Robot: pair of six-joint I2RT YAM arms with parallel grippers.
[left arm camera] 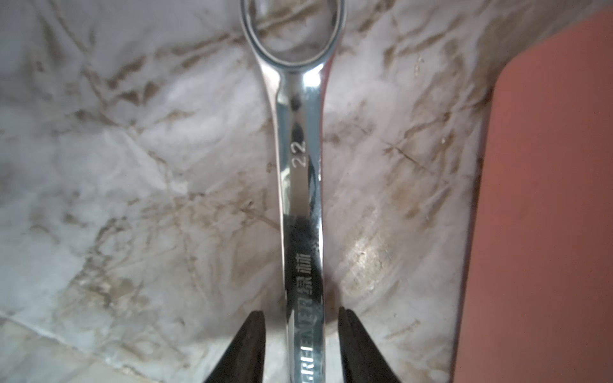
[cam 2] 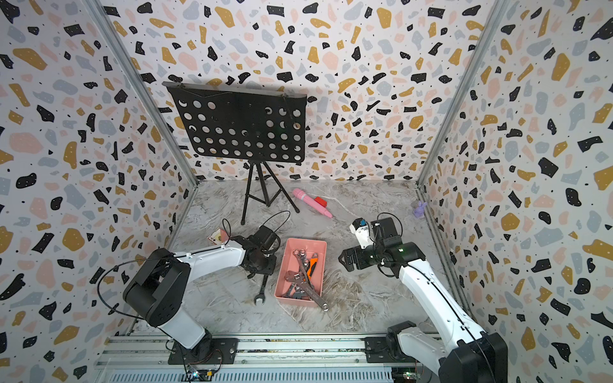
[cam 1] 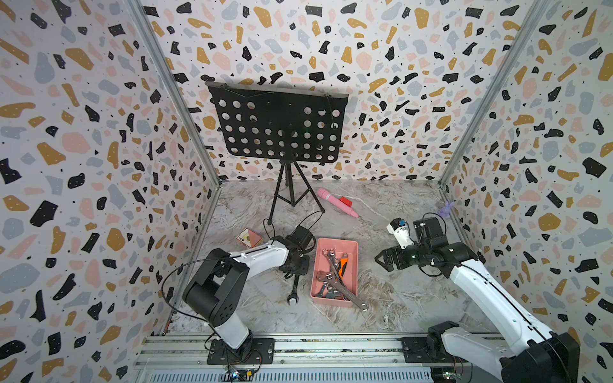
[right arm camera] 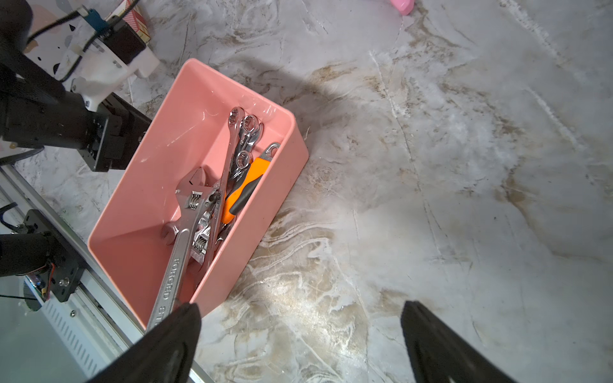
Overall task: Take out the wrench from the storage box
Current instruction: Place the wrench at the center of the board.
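The salmon-pink storage box (cam 1: pixel 335 241) (cam 2: pixel 306 241) (right arm camera: pixel 199 76) sits mid-table and holds several wrenches, among them a big adjustable wrench (cam 1: pixel 350 293) (right arm camera: pixel 185 232) whose handle juts over the near rim and an orange-handled one (right arm camera: pixel 247 182). One chrome combination wrench (cam 1: pixel 294 288) (cam 2: pixel 262 289) (left arm camera: pixel 300 199) lies flat on the marble left of the box. My left gripper (left arm camera: pixel 302 315) (cam 1: pixel 295 265) straddles its shaft, open, with a gap on each side. My right gripper (right arm camera: pixel 298 318) (cam 1: pixel 381 260) hovers open right of the box, holding nothing.
A black music stand (cam 1: pixel 278 129) rises at the back on a tripod. A pink toy microphone (cam 1: pixel 336 202) with a red block lies behind the box. A small pyramid box (cam 1: pixel 249 237) sits by the left arm, a purple figure (cam 1: pixel 446 207) at the right wall.
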